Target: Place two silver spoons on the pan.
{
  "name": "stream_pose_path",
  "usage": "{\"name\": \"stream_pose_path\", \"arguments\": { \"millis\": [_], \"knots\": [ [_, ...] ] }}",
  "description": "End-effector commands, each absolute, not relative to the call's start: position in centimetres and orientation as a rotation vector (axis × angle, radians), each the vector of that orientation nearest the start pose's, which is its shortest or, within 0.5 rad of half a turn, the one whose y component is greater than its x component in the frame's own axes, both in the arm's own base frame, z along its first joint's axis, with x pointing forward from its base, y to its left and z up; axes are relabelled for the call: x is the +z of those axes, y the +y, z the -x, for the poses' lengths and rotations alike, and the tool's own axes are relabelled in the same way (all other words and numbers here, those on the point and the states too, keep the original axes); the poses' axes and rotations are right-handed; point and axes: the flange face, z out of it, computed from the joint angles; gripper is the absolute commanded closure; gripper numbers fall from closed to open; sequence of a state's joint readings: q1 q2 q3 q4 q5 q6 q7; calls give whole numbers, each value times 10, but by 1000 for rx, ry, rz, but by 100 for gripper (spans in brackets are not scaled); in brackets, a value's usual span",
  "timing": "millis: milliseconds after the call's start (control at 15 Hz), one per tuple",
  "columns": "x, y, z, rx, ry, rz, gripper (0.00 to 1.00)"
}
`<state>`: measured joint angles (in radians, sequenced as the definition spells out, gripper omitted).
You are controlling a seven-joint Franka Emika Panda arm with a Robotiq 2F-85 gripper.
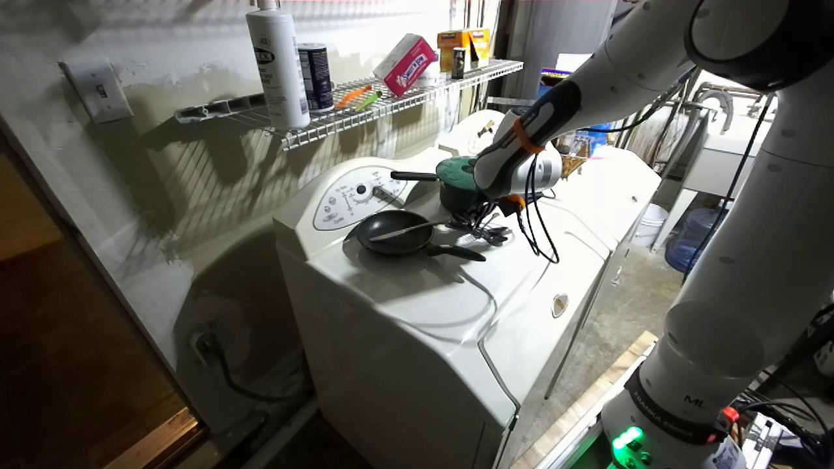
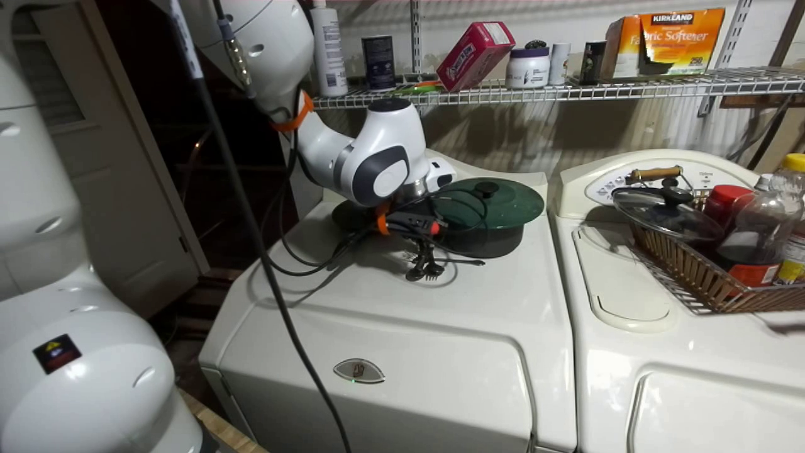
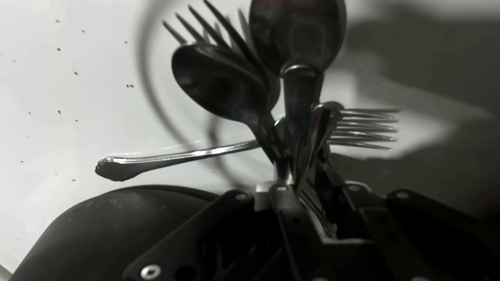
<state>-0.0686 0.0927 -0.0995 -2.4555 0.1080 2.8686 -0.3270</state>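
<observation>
Two dark silver spoons show in the wrist view: one spoon (image 3: pixel 218 82) heads up-left, and a larger-looking spoon head (image 3: pixel 300 35) is beside it. They are in a bunch with forks (image 3: pixel 367 130). My gripper (image 3: pixel 302 187) is down at the bunch, fingers close together either side of the handles; whether it presses on them I cannot tell. In an exterior view the bunch is right of the black pan (image 1: pixel 391 221). A slim metal utensil (image 1: pixel 404 230) lies across the pan's rim, its type unclear. The pan (image 2: pixel 346 217) is partly hidden behind the arm elsewhere.
A green-lidded pot (image 2: pixel 490 204) stands close beside the gripper; its dark side (image 3: pixel 129 222) fills the wrist view's lower left. A wire shelf (image 2: pixel 566 94) with bottles and boxes hangs above. A full basket (image 2: pixel 685 270) stands on the neighbouring machine. Cables loop from the wrist.
</observation>
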Motion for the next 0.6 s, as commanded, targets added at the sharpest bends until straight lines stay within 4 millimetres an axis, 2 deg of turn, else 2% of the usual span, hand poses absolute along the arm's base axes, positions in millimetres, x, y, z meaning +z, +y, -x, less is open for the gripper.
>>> {"name": "stream_pose_path", "arguments": {
  "millis": [0,200,400,533],
  "knots": [
    [289,-92,-510,-533,-96,3148,61],
    [286,-89,-511,-542,-102,3144,53],
    [286,-87,-512,-558,-117,3147,56],
    [283,-88,-512,-548,-115,3153,62]
  ]
}}
